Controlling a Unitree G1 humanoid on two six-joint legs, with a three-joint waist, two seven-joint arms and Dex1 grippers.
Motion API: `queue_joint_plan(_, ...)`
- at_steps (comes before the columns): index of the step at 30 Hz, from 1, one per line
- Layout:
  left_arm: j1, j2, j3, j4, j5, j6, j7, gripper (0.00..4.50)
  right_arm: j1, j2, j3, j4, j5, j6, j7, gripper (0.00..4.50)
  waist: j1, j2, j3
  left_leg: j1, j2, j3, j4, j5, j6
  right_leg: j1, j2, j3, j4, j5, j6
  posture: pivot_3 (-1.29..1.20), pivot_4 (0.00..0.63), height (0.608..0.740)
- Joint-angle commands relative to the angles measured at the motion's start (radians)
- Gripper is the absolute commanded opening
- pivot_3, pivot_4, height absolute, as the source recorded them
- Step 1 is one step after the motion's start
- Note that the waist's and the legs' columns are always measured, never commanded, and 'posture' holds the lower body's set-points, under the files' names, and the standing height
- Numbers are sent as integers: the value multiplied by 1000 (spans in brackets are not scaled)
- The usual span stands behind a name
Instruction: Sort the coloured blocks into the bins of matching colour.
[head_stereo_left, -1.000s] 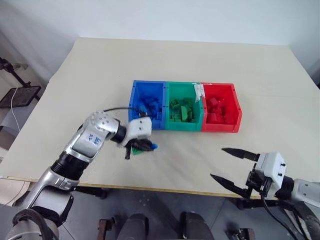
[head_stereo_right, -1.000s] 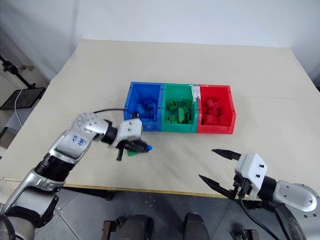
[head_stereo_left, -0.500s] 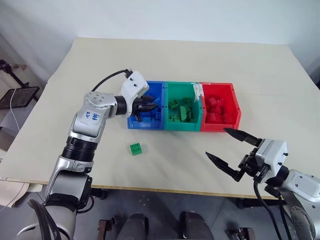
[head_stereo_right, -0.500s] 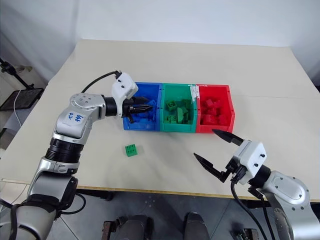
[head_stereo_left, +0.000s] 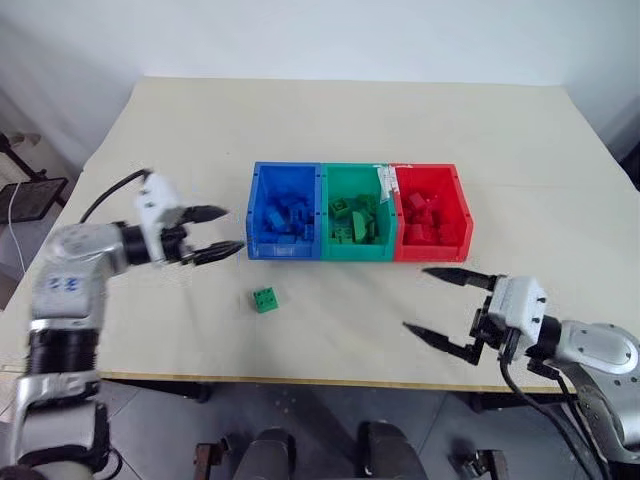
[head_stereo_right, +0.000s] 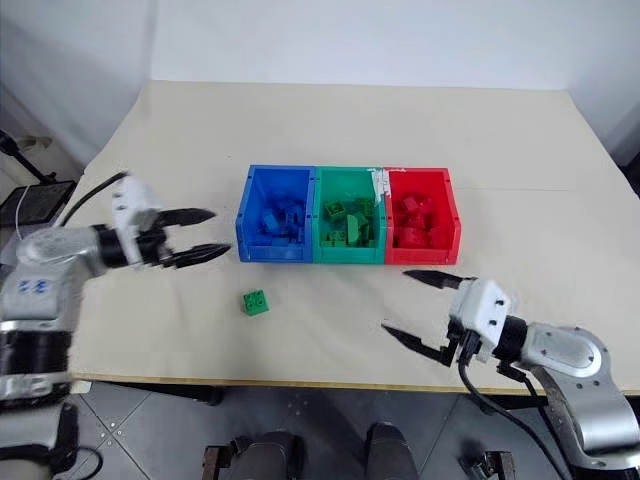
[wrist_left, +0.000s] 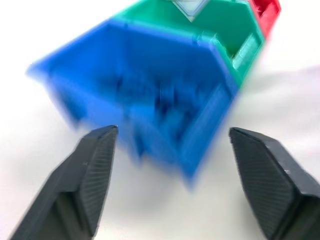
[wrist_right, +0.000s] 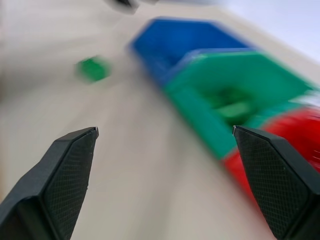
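Swung clear of the blue plastic bin (head_stereo_left: 286, 211) toward the worktop's left edge, left gripper (head_stereo_left: 218, 232) wide open and empty, right gripper (head_stereo_left: 446, 307) open and empty near the front edge, one small green studded brick (head_stereo_left: 265, 299) left unsorted before the three partly filled bins.

Three bins stand side by side, touching, in a row on the bench (head_stereo_left: 400, 130): the left bin (head_stereo_left: 285, 252), the middle bin (head_stereo_left: 358, 252) and the right bin (head_stereo_left: 432, 252). Each has a heap of blocks (head_stereo_left: 283, 215) in it. One square block (head_stereo_left: 265, 299) lies alone on the bench, in front of the left bin and apart from it. The left gripper (head_stereo_left: 232, 229) is just left of the left bin. The right gripper (head_stereo_left: 415, 299) is in front of the right bin, near the bench's front edge.
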Motion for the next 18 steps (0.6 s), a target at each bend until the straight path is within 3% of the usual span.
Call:
queue_joint_plan(1, 42, 77, 52, 63, -14, -79, -62, 4470, -49, -10, 26, 7, 25, -8, 44, 4500, 5, 0, 0, 0, 0, -1, 0, 0, 0, 1, 0, -1, 0, 0, 0, 0, 150, 740)
queue_joint_plan(5, 82, 124, 8, 109, 22, -183, -133, 4470, -73, -6, 48, 34, 20, -2, 60, 4500, 17, 0, 0, 0, -1, -2, 1, 0, 1, 1, -2, -1, 0, 0, 0, 0, 150, 740)
queue_joint_plan(10, 124, 101, -109, -110, 21, -136, -151, 4470, -4, -27, 9, 7, 36, 24, 65, 4500, 28, 0, 0, -1, -1, -2, 1, 0, 1, 1, -2, -1, 0, 0, 0, 0, 150, 740)
queue_joint_plan(18, 82, -36, -308, -329, 177, 93, 122, 4470, 96, -48, -35, -34, 44, 43, 59, 4500, 25, 0, 0, -1, -1, 0, 2, -1, 1, 1, -1, 0, 1, 0, 0, 0, 150, 740)
